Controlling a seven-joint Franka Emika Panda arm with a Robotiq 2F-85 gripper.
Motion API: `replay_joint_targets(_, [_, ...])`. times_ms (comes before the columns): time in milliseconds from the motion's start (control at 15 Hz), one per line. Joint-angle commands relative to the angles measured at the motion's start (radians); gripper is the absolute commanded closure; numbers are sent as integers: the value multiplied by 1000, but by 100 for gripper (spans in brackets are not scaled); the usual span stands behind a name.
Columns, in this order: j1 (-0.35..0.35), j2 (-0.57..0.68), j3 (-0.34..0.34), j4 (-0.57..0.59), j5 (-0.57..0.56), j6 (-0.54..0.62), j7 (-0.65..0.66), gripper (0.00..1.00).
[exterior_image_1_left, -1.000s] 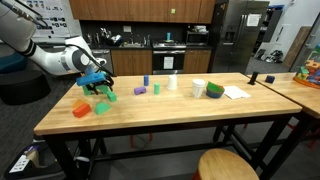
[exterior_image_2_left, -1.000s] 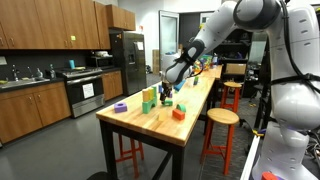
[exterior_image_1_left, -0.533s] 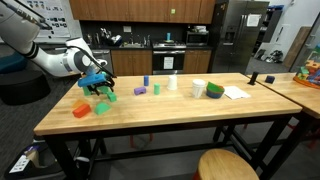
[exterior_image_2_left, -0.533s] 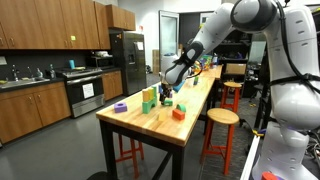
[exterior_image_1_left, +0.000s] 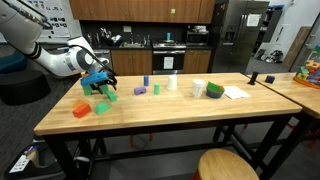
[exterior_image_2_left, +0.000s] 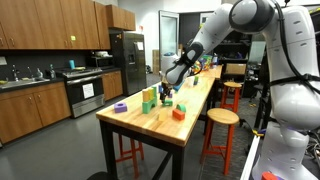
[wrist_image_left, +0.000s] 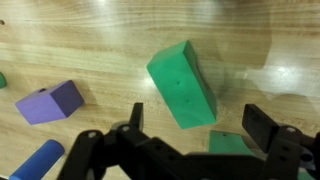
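My gripper (exterior_image_1_left: 100, 87) hangs low over the left part of a wooden table (exterior_image_1_left: 170, 122), and it also shows in an exterior view (exterior_image_2_left: 167, 91). In the wrist view the gripper (wrist_image_left: 200, 130) is open and empty. A large green block (wrist_image_left: 182, 82) lies just ahead of the fingers, and a second green block (wrist_image_left: 230, 143) lies between them. In an exterior view green blocks sit right below the gripper and an orange block lies off to the side. A purple block (wrist_image_left: 50, 102) and a blue cylinder (wrist_image_left: 35, 162) lie to the left in the wrist view.
Further along the table are a purple block (exterior_image_1_left: 139, 91), a blue cylinder (exterior_image_1_left: 145, 80), a white cup (exterior_image_1_left: 198, 88), a green bowl (exterior_image_1_left: 214, 90) and a sheet of paper (exterior_image_1_left: 236, 92). A wooden stool (exterior_image_1_left: 228, 166) stands at the front. A kitchen counter is behind.
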Motion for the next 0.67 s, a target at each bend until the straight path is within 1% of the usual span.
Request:
replay_joint_targets(0, [3,10,-20,30,-27,-60,-9,0])
replay_joint_targets(333, [-8,8,-2,51,11,-181,-58,0])
replay_joint_targets(600, [-2,15,-4,56,-17,-176,-51,0])
